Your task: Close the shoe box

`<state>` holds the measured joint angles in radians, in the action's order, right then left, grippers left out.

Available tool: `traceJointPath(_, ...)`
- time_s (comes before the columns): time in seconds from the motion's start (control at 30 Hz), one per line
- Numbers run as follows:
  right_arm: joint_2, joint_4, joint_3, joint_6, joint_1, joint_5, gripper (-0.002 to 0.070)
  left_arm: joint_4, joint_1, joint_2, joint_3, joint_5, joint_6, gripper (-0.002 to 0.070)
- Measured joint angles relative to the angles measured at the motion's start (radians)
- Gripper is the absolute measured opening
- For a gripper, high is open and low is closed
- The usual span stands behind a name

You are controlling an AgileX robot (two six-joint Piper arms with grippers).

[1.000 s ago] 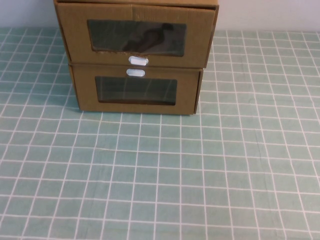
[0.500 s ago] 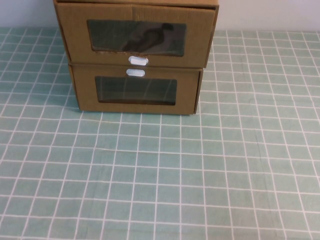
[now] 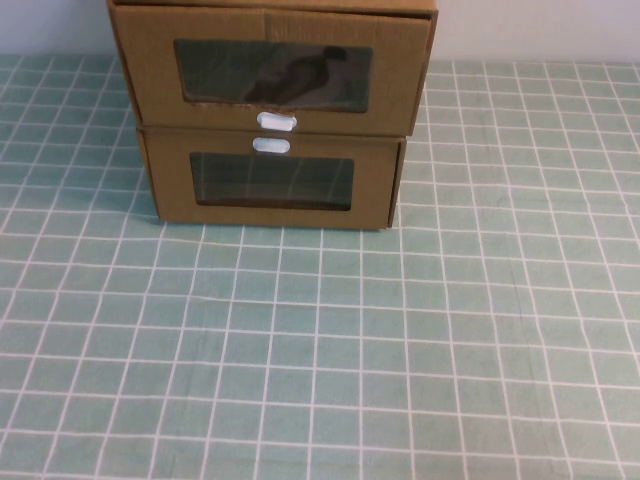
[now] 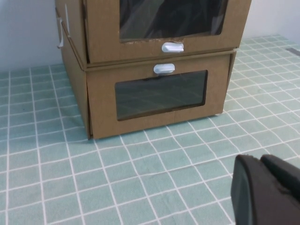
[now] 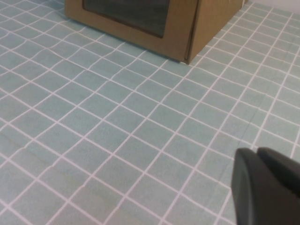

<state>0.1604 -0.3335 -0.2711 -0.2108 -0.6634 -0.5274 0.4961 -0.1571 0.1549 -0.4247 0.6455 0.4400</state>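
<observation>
Two brown corrugated-cardboard drawer boxes stand stacked at the far side of a table covered in a green checked cloth (image 3: 330, 350), a little left of centre. The upper one is the shoe box (image 3: 270, 65). Its front carries a wide clear-plastic window (image 3: 272, 74), and a small white pull tab (image 3: 276, 121) sits just below that window. Something dark, possibly a shoe, shows dimly behind the plastic. The drawer front juts slightly nearer than the lower box (image 3: 272, 180), so it looks pulled out a little and not yet closed. The lower box has its own white tab above its window.

The shoe box will probably feel light and fairly stiff, but thin cardboard can dent and the plastic pane will flex. A push seems best placed on the solid cardboard border beside or below the window, near the middle so the drawer slides straight and does not jam. Since the stack is light, a hard shove might slide both boxes away.

The left gripper (image 4: 269, 192) hangs over the cloth on the near side of the boxes, well apart from them. I cannot tell whether its claw is open or closed. The right gripper (image 5: 267, 187) hovers over bare cloth nearer and to the right, and again I cannot tell its state.
</observation>
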Motion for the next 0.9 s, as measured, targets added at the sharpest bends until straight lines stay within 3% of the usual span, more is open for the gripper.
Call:
traceJointPath(0.13, 0.0, 0.0, 0.0, 0.0, 0.0, 0.0, -0.0014, -0.017, 0.0, -0.007, 0.029, -0.006, 0.0, -0.0005)
traceJointPath(0.27, 0.0, 0.0, 0.0, 0.0, 0.0, 0.0, -0.0014, -0.153, 0.0, -0.059, 0.125, -0.053, -0.006, -0.0005)
traceJointPath(0.6, 0.0, 0.003, 0.0, 0.0, 0.0, 0.0, -0.0014, -0.312, 0.0, -0.164, 0.446, -0.331, -0.125, -0.0005)
traceJointPath(0.9, 0.0, 0.009, 0.0, 0.0, 0.0, -0.001, -0.0014, -0.505, 0.0, -0.165, 0.45, -0.272, -0.393, -0.0005)
